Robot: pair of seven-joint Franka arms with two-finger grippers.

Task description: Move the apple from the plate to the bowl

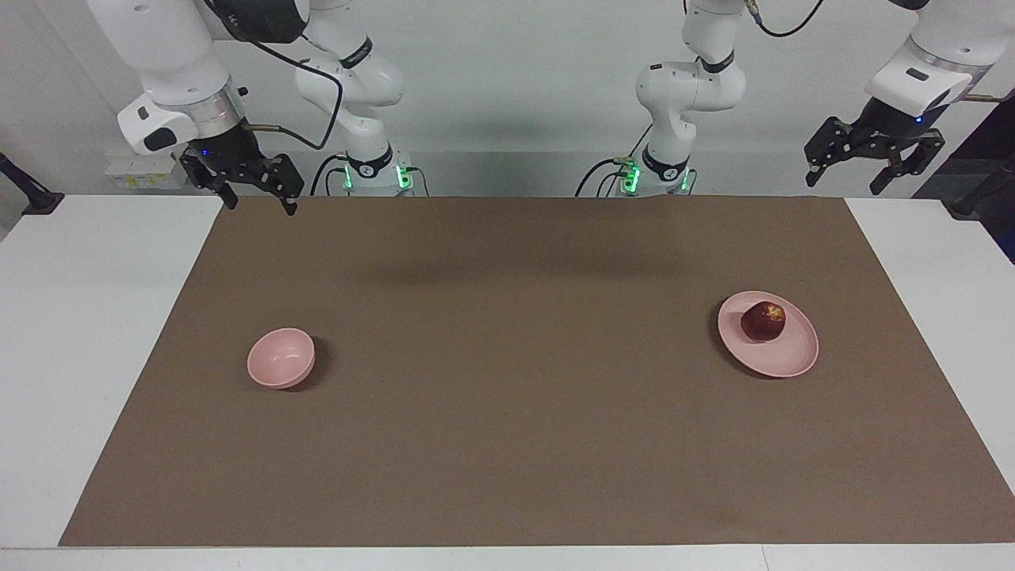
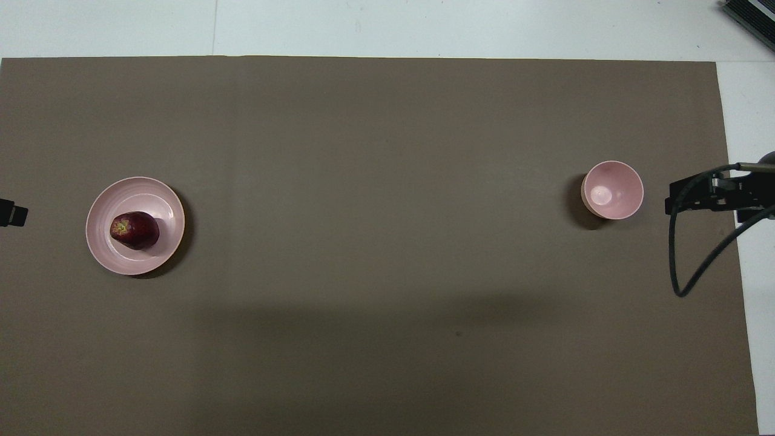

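We see the apple (image 1: 764, 321) lying on the plate (image 1: 785, 361) at the right of the facing view, still well away from where it is to go. In the overhead view the apple (image 2: 134, 230) looks slightly elongated, its long axis running roughly across the frame, with the yellowish patch at the end that points toward the left edge of that frame. It sits about at the plate's middle, as the overhead view shows it.

The plate carries only the apple. The bowl (image 1: 281, 358) stands upright at the left of the facing view, well apart from the plate, and in the overhead view we look straight into the bowl (image 2: 612, 189) at middle right and find nothing inside it. Both dishes rest on the brown mat (image 1: 507, 444) that covers the middle of the white table (image 1: 79, 333).

The left gripper (image 1: 872, 173) hangs at the upper right of the facing view, above the mat's corner, its fingers spread wide and holding nothing. The right gripper (image 1: 255, 200) hangs at the upper left of that view, over the mat's other corner, also parted and with nothing between its fingers. Neither gripper touches a dish.
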